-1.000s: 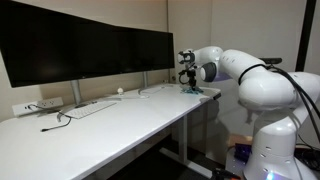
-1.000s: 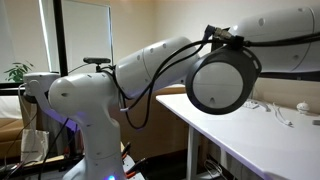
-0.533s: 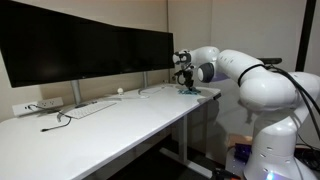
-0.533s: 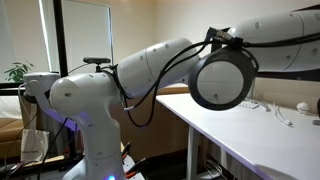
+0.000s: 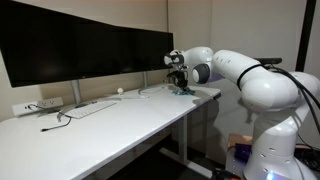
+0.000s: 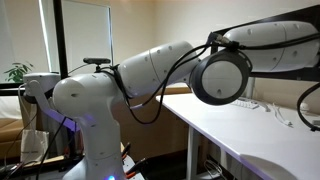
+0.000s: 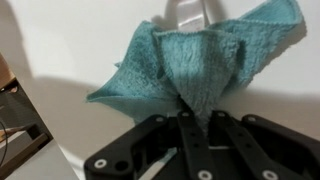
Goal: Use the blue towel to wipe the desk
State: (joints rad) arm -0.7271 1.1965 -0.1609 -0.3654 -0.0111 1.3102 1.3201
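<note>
The blue towel (image 7: 200,60) fills the middle of the wrist view, bunched into a peak and spread on the white desk (image 7: 70,60). My gripper (image 7: 198,112) is shut on the towel, its black fingers pinching a fold. In an exterior view the gripper (image 5: 180,84) points down at the far end of the desk (image 5: 120,125), with the towel (image 5: 185,90) a small teal patch under it. In another exterior view the gripper and the towel are out of the frame, past its right edge; only the desk (image 6: 240,140) shows.
Two wide dark monitors (image 5: 85,50) stand along the desk's back edge, with a power strip (image 5: 25,108), cables (image 5: 60,116) and a keyboard (image 5: 92,107) beneath them. The desk's end edge lies just right of the gripper. A monitor stand (image 7: 188,12) lies close behind the towel.
The gripper has slid leftward along the desk, dragging the towel with it towards the monitors. The arm's elbow has swung accordingly.
</note>
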